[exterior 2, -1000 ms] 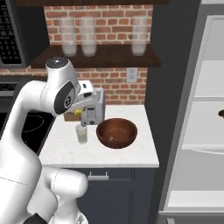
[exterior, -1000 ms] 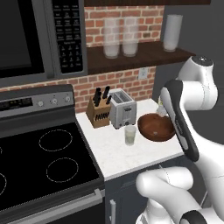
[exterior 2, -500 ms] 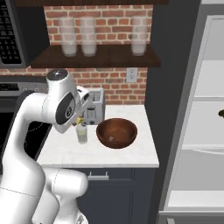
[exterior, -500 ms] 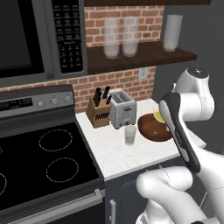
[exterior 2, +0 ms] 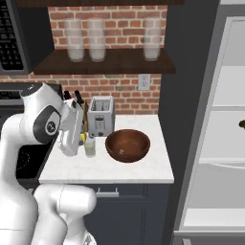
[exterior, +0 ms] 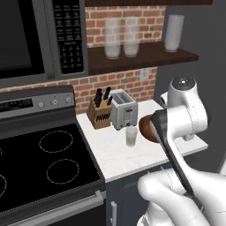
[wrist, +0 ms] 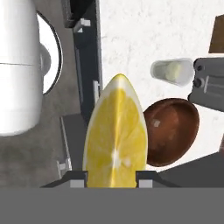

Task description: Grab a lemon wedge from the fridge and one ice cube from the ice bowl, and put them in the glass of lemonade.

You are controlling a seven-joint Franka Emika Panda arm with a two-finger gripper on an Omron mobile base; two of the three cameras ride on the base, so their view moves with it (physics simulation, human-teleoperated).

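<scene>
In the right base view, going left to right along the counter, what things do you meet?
Knife block → glass of lemonade → toaster → ice bowl, then the open fridge beyond the counter's end.

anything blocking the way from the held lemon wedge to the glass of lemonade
Nothing visible does. The gripper holds the bright yellow lemon wedge; the short clear glass of pale lemonade stands open-topped on bare white counter, beside the reddish-brown wooden bowl.
</scene>
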